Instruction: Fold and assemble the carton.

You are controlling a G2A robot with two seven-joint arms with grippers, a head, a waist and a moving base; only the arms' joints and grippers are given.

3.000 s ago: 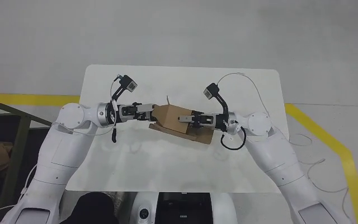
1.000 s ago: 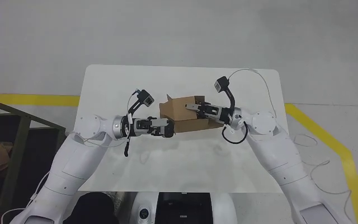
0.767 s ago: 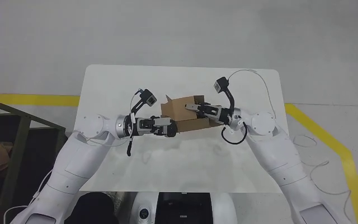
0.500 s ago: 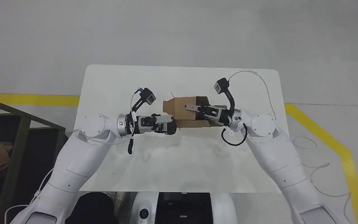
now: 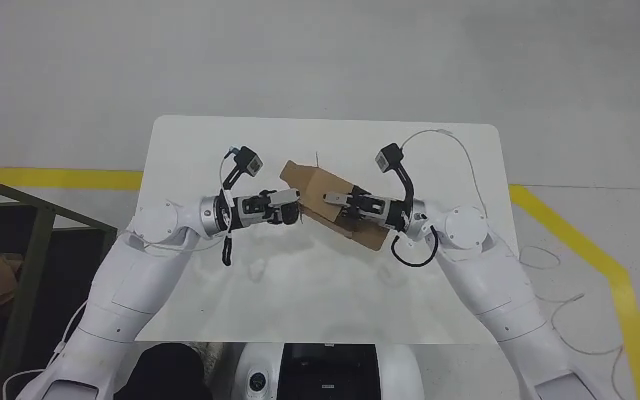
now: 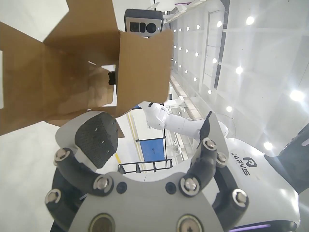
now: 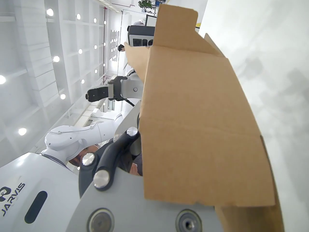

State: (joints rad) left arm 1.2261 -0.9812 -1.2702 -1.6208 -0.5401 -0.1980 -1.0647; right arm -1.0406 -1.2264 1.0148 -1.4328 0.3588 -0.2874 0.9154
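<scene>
Carton (image 5: 312,183), one, flaps open, tilted over the counter (image 5: 200,150); two hands: right hand (image 5: 338,202) apparently clamped on its wall, left hand (image 6: 154,126) spread apart beside it.

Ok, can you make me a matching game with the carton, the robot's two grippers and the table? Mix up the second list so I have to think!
Things:
1. carton
2. left gripper
3. right gripper
4. table

What fits:
A. white, below everything else
B. open, fingers apart, close to a flap
C. brown, with flaps sticking out
D. shut on a cardboard wall

Right pairs: 1-C, 2-B, 3-D, 4-A.
</scene>
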